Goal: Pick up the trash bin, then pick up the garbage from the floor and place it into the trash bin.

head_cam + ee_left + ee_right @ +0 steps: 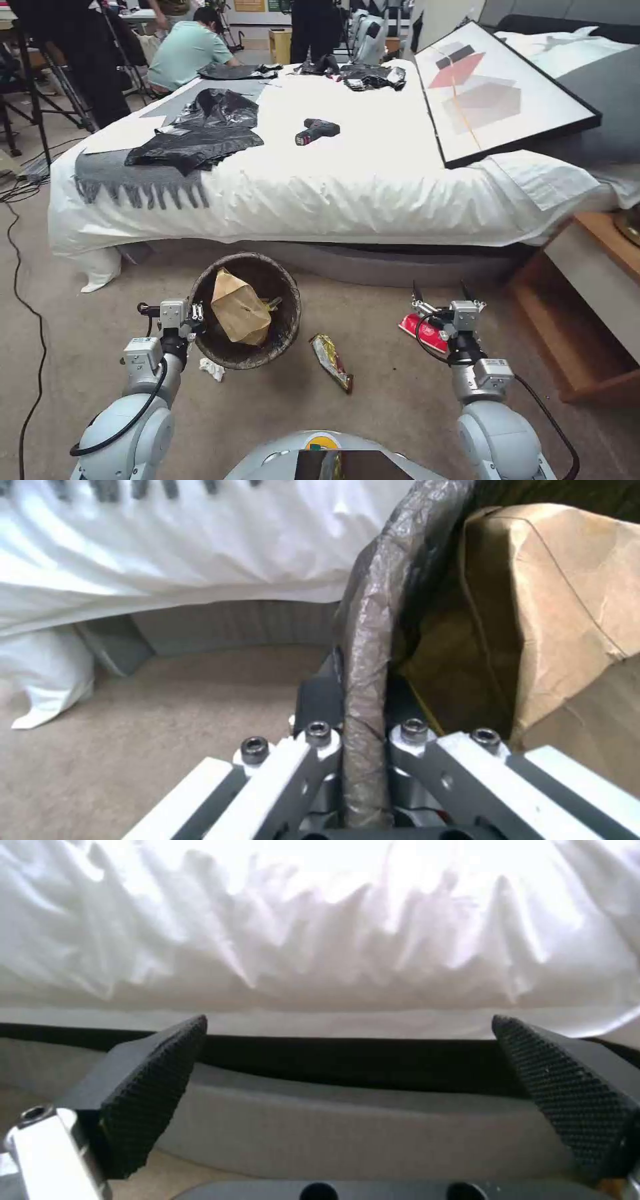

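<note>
I have the left claw (363, 740) clamped on the trash bin (245, 311) rim, beside floor litter | brown paper bag (240, 308) inside | right claw (440, 295) gaping, empty, above red wrapper (423, 333) | gold wrapper (331, 361) on floor

Left hand (198, 313) seemingly clamped on trash bin (283, 333) rim; right hand (440, 293) spread above red wrapper (420, 333).

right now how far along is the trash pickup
Done: the left end effector is shut on the trash bin rim, and a brown paper bag sits inside. In hand: nothing; the right end effector is open. Left: gold wrapper, red wrapper, white tissue.
</note>
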You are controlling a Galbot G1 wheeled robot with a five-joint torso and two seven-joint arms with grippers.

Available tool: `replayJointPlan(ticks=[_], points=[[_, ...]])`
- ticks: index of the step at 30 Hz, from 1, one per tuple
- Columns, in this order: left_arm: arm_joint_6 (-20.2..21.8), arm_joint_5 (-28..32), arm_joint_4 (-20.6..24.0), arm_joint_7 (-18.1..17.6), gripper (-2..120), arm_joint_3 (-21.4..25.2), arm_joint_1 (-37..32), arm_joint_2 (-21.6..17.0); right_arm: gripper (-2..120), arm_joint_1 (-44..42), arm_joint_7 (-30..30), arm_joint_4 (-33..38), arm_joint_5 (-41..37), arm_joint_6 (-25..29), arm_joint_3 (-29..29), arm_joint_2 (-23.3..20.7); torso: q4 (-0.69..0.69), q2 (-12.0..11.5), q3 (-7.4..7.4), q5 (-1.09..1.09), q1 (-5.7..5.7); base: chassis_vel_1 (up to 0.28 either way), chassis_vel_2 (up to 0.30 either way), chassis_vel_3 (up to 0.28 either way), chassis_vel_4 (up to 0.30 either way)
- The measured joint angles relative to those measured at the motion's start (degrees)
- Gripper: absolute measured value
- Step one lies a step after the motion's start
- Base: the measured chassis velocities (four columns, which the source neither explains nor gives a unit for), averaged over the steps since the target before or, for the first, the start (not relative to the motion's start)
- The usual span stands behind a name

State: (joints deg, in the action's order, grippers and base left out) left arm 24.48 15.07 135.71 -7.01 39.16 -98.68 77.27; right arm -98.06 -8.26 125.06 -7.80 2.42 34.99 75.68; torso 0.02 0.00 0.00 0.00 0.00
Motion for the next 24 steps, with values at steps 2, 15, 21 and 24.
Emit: replayJointPlan(ticks=[2,15,21,24], points=[[-0.19,-0.07,0.0,-0.01,0,0.01,-0.03,0.0,100,0.01,0.0,-0.18,-0.24,-0.04,0.09,-0.16,0.0,0.0,0.0,0.0,0.0,0.0,0.0,0.0,0.0],[-0.49,-0.12,0.34,-0.02,0,0.0,-0.15,-0.09,100,0.38,2.71,-6.06,-6.1,-1.32,3.8,-5.28,-0.02,0.0,0.0,0.01,0.0,0.0,0.0,0.0,0.0],[-0.52,-0.18,0.37,-0.02,0,0.03,-0.18,-0.03,100,1.42,4.57,-10.14,-8.36,-1.62,4.31,-7.23,-0.02,0.0,0.0,0.01,0.0,0.0,0.0,0.0,0.0],[-0.53,-0.23,0.42,-0.02,0,0.06,-0.21,0.03,100,3.17,4.87,-12.37,-9.29,-2.06,3.9,-8.09,-0.02,0.0,0.0,0.01,0.0,0.0,0.0,0.0,0.0]])
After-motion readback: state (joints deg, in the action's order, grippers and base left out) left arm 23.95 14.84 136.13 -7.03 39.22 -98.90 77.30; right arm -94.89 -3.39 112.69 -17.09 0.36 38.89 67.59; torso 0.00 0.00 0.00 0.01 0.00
